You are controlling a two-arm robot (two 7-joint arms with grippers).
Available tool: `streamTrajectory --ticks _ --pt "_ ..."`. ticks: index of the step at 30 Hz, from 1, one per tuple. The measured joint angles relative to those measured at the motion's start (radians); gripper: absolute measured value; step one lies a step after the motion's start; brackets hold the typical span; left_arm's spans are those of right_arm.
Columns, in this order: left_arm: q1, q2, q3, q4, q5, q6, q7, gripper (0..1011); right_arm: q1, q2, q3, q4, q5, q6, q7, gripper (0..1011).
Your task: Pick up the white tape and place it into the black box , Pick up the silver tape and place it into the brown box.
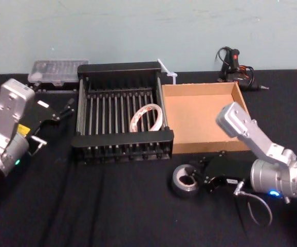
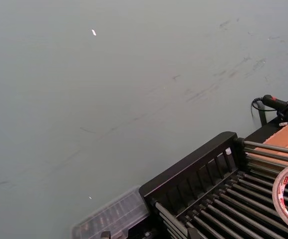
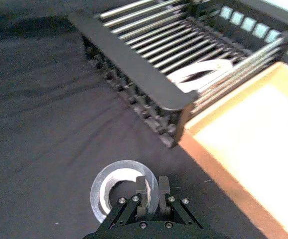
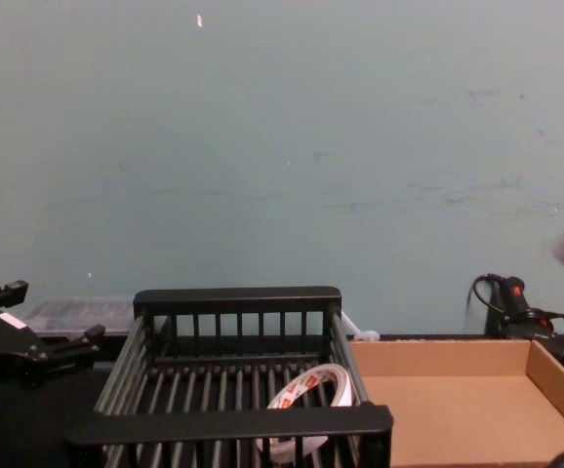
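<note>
The silver tape (image 1: 184, 180) is held just above the black table (image 1: 112, 206) at lower centre-right of my head view, just below the brown box (image 1: 202, 121), and my right gripper (image 3: 153, 188) is clenched on its near wall. The white tape (image 1: 147, 117) leans inside the black box (image 1: 123, 139) at frame centre. My left gripper (image 1: 61, 110) hangs released at left, beside the black box.
</note>
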Motion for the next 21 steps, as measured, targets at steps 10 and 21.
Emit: streamTrajectory --ticks 10,21 --pt "0.0 0.0 0.0 0.0 0.0 0.0 0.0 1001 -0.006 -0.005 0.071 -0.002 0.031 0.006 -0.065 157" --pt "0.0 0.0 0.0 0.0 0.0 0.0 0.0 1001 0.046 -0.057 0.136 0.069 0.045 0.031 -0.14 157"
